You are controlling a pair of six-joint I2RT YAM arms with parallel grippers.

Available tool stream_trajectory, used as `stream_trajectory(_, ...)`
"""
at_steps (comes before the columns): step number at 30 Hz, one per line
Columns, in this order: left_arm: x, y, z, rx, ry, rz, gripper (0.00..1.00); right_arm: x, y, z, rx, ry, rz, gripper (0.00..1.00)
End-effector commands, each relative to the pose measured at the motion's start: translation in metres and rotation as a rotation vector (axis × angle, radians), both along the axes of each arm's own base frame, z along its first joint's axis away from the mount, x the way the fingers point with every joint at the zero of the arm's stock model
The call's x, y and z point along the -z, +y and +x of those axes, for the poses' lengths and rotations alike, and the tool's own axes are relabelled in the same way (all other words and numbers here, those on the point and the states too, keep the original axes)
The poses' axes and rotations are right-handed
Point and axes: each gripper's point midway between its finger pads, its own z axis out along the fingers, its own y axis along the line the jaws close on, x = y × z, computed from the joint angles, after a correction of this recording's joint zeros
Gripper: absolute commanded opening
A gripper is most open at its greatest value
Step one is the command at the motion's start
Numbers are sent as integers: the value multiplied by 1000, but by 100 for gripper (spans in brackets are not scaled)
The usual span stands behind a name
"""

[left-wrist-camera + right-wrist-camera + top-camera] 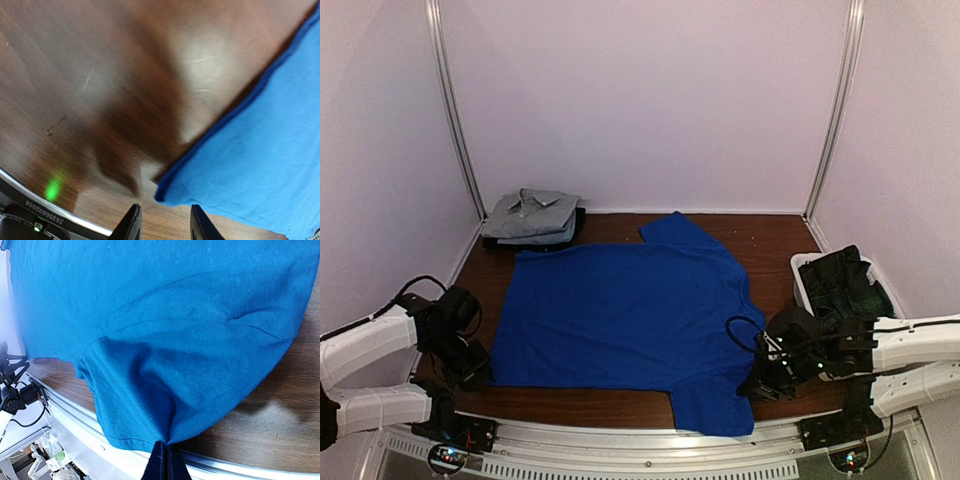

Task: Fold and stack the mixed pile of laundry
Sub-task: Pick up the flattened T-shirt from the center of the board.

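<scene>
A royal-blue T-shirt [620, 315] lies spread flat across the middle of the brown table. My right gripper [166, 450] is shut on the edge of its near right sleeve [165, 400], which hangs over the front rail. My left gripper [162, 220] is open and empty, just by the shirt's near left bottom corner [167, 192], not touching it. Folded grey garments [530, 215] sit stacked on a dark piece at the back left. A dark green-black piece [845, 285] lies in the white bin [802, 268] at the right.
A metal rail [620, 435] runs along the table's front edge. Pale walls and two upright metal posts [455, 110] close in the back. Bare brown table [780, 240] shows at the back right and beside the shirt's left edge.
</scene>
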Motion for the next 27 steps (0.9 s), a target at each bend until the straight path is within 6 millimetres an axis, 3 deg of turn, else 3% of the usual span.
stream_trajectory(1,12,-1,-3,-2,25,-2,32,-5,1,5,3,-29,-11,0)
stream_trajectory(3,15,-2,-3,6,31,0,29,-6,1,5,3,-32,-14,0)
stream_trajectory(9,10,-2,-5,-13,26,-13,0,-16,-1,4,-6,-34,-21,0)
stream_trajectory(21,-19,1,11,-21,-71,6,0,-29,-1,3,-20,-44,-15,0)
stream_trajectory(27,-40,0,27,-15,-110,13,0,-49,0,15,-10,-98,-31,0)
